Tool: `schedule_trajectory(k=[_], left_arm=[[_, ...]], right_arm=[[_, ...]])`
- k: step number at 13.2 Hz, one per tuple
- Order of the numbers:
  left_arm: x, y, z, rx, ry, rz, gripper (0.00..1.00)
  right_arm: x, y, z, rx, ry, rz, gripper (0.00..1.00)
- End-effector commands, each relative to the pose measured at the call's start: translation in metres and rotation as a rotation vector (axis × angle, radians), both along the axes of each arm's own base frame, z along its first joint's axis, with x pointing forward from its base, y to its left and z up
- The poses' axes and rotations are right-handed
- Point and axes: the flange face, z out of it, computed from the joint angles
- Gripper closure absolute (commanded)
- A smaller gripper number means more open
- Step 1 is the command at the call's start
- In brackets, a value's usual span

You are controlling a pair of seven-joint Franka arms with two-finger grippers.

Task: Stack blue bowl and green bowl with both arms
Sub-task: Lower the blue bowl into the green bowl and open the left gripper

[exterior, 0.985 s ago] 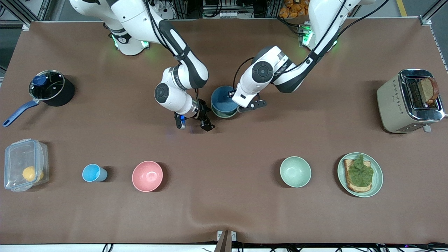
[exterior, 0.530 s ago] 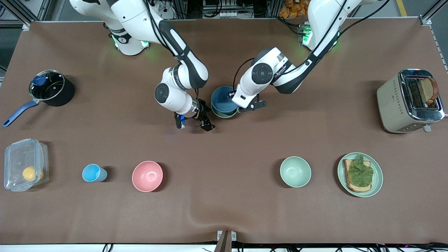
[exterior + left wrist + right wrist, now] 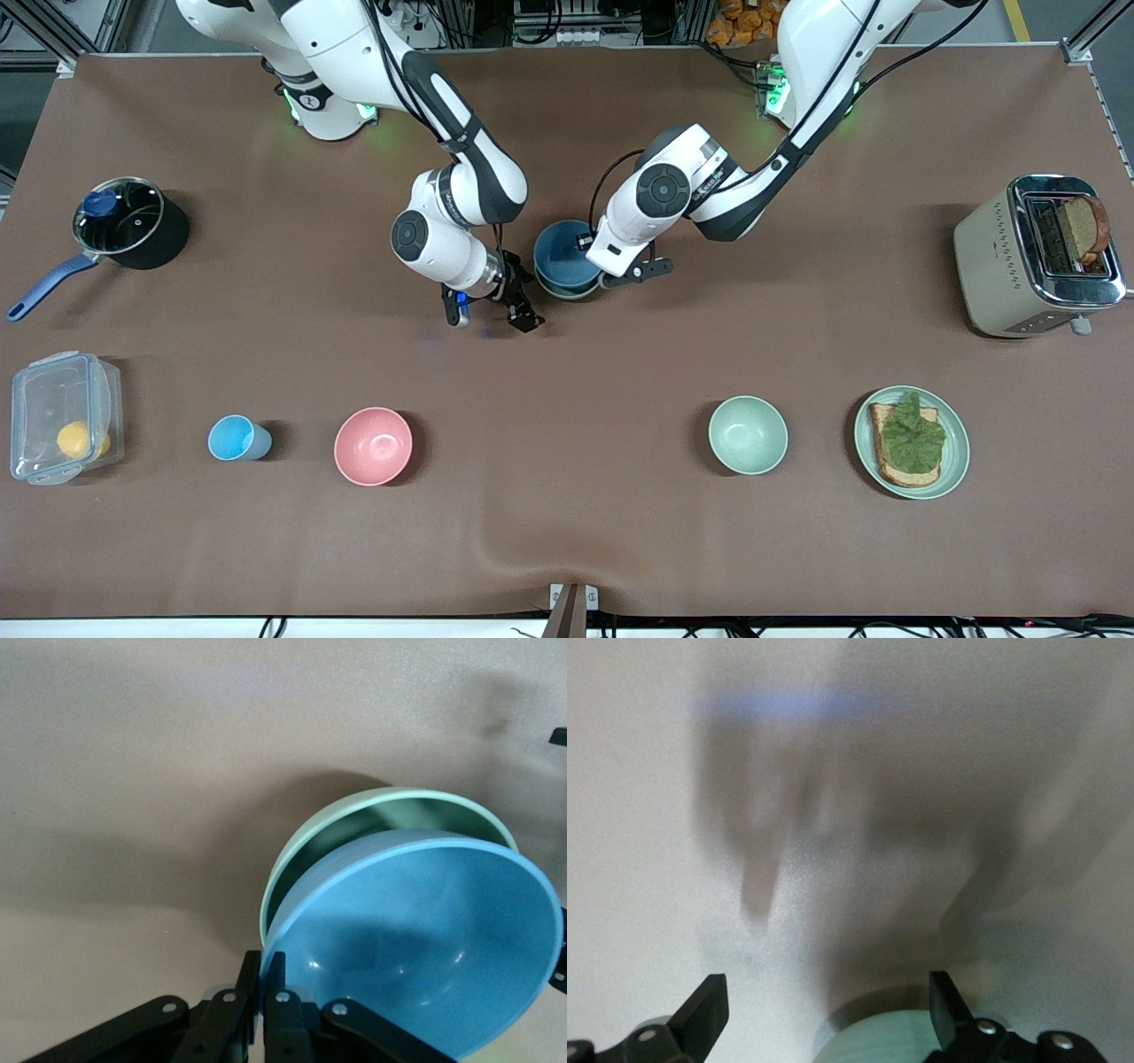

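The blue bowl (image 3: 563,251) (image 3: 425,939) hangs tilted in the mouth of the green bowl (image 3: 556,291) (image 3: 372,811), which stands on the table between the two arms. My left gripper (image 3: 608,278) (image 3: 268,964) is shut on the blue bowl's rim, on the side toward the left arm's end of the table. I cannot tell whether the two bowls touch. My right gripper (image 3: 492,315) (image 3: 826,997) is open and holds nothing, low over the table beside the bowls toward the right arm's end. A pale green edge (image 3: 877,1041) shows between its fingers.
Nearer the front camera stand a pink bowl (image 3: 373,446), a light-blue cup (image 3: 235,438), a mint bowl (image 3: 748,434) and a plate with toast (image 3: 952,461). A clear box (image 3: 62,416), a lidded pot (image 3: 124,226) and a toaster (image 3: 1036,252) sit at the table's ends.
The left arm has hardly moved, and the blue bowl is still in about the same place. The right arm has not moved.
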Motion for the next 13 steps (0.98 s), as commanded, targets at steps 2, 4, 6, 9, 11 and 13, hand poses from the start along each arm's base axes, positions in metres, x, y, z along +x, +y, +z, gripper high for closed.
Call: schedule_trajectory(k=[2, 4, 6, 9, 11, 13], left_arm=[[0.009, -0.007, 0.0, -0.01, -0.016, 0.007, 1.0], [0.01, -0.007, -0.001, -0.009, -0.014, 0.009, 0.93], [0.01, -0.006, -0.002, -0.008, -0.012, 0.009, 0.93], [0.012, -0.004, -0.002, -0.006, -0.014, 0.014, 0.68], [0.013, -0.004, 0.001, -0.008, -0.019, 0.016, 0.34], [0.019, 0.0, 0.006, -0.01, -0.028, 0.026, 0.0]], right_arm=[[0.001, 0.002, 0.0, 0.012, -0.008, -0.009, 0.0], [0.0, 0.003, 0.0, 0.012, -0.008, -0.006, 0.0], [-0.001, 0.004, 0.0, 0.012, -0.007, -0.006, 0.0], [-0.001, 0.004, 0.0, 0.012, -0.007, -0.006, 0.0], [-0.001, 0.004, 0.0, 0.012, -0.007, -0.006, 0.0], [-0.001, 0.004, 0.0, 0.012, -0.007, -0.006, 0.0]])
